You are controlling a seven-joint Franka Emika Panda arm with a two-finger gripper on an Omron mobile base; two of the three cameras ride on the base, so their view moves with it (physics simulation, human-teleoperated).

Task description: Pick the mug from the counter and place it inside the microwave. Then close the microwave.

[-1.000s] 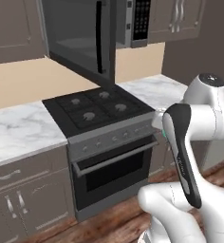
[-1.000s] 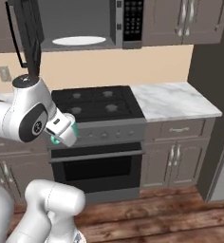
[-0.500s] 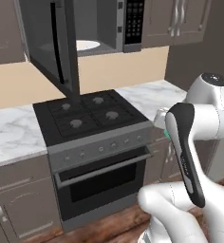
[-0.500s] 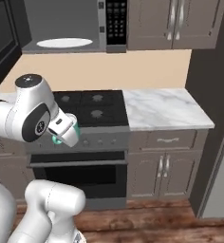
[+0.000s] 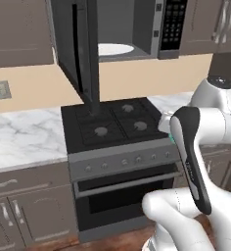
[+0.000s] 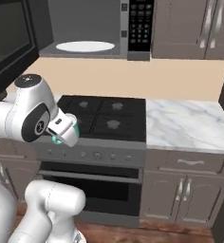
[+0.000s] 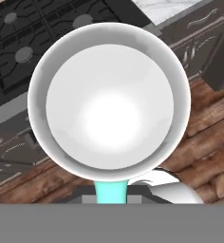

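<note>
1. Small teal-green cylindrical mug (image 7: 108, 102), white inside: clamped in the gripper (image 7: 112, 193), mouth facing the hand camera.
2. Mug hangs before the black gas stovetop (image 6: 102, 114), below the open dark grey microwave (image 6: 88, 28).

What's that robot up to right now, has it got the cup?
Claw shut on mug, held low in front of the stove. Microwave door wide open, turntable bare. Nothing blocking the way in.

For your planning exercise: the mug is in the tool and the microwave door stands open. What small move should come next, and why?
Probably raise the mug toward the microwave opening: the mug sits low, at stovetop height, while the turntable plate lies bare well above, behind the open door.
</note>
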